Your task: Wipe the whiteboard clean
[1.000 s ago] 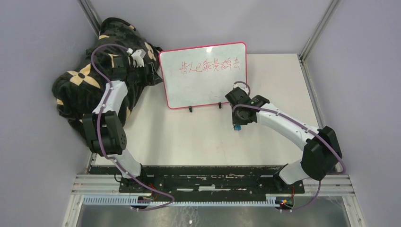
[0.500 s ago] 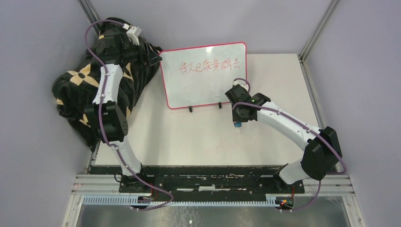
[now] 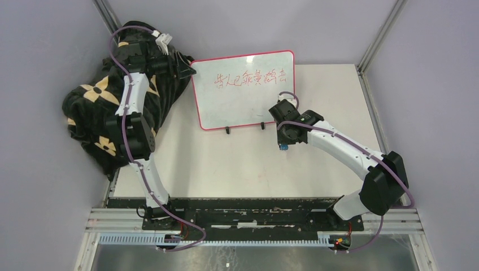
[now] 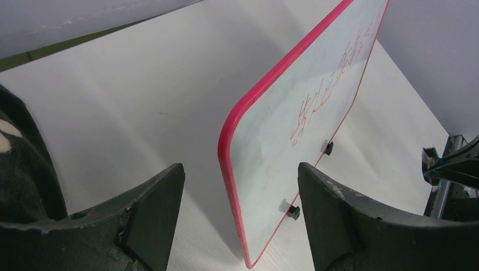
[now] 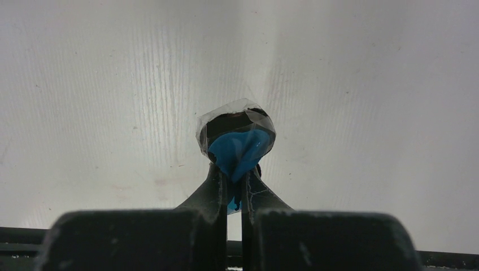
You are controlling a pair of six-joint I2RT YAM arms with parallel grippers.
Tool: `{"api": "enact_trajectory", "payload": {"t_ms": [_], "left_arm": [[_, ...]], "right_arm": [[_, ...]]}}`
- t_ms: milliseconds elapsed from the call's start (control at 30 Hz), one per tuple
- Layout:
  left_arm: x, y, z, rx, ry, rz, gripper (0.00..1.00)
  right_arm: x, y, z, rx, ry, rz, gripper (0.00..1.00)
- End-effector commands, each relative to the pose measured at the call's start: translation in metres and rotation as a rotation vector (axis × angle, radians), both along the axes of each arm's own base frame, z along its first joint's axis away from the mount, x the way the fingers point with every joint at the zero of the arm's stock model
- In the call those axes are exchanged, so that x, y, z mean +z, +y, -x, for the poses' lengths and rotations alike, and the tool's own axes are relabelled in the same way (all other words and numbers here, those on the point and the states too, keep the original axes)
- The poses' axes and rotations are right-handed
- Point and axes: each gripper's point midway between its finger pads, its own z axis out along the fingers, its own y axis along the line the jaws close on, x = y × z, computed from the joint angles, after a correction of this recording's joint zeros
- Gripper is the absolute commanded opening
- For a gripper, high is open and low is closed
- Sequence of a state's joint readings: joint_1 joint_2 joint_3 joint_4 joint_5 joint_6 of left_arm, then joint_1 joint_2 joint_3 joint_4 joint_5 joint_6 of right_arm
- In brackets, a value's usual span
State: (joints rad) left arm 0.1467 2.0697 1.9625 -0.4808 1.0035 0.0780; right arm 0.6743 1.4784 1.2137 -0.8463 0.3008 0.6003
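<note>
The whiteboard [image 3: 244, 90] stands on two black feet at the back of the table, red writing across its upper part. My left gripper [image 3: 190, 70] is open at the board's top left corner; in the left wrist view the red edge [image 4: 243, 141] sits between my two fingers without touching them. My right gripper [image 3: 284, 148] is shut on a small blue eraser [image 5: 240, 148] and hangs over the table, to the right of and below the board's right foot. The eraser's dark pad faces the table.
A black cloth with tan flower marks [image 3: 93, 113] lies heaped at the table's left edge, under my left arm. Metal frame posts [image 3: 378, 34] stand at the back corners. A black rail [image 3: 243, 206] runs along the near edge.
My left arm has swung up and back, bringing its open gripper to the board's top left corner. My right gripper with the eraser has hardly moved.
</note>
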Motion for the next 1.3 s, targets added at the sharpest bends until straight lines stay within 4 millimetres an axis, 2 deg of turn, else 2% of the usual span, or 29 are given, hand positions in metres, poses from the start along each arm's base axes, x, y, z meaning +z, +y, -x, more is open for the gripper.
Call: {"api": "enact_trajectory", "payload": {"t_ms": [0,233,400,867,1267], "left_arm": [[0.023,-0.007,-0.002,-0.070,-0.086,0.034,0.79],[0.019,-0.009,-0.011,-0.085,-0.088,0.067,0.77],[0.016,-0.012,-0.016,-0.098,-0.082,0.084,0.70],[0.020,-0.027,-0.018,-0.130,-0.075,0.115,0.69],[0.013,-0.028,-0.020,-0.139,-0.053,0.132,0.54]], "right_arm": [[0.020,0.004,-0.014,-0.012,-0.069,-0.016,0.01],[0.024,0.005,-0.016,-0.012,-0.078,-0.018,0.01],[0.025,0.004,-0.016,-0.017,-0.081,-0.018,0.01],[0.021,0.002,-0.014,-0.021,-0.071,-0.010,0.01],[0.017,-0.001,-0.011,-0.033,-0.066,-0.003,0.01]]}}
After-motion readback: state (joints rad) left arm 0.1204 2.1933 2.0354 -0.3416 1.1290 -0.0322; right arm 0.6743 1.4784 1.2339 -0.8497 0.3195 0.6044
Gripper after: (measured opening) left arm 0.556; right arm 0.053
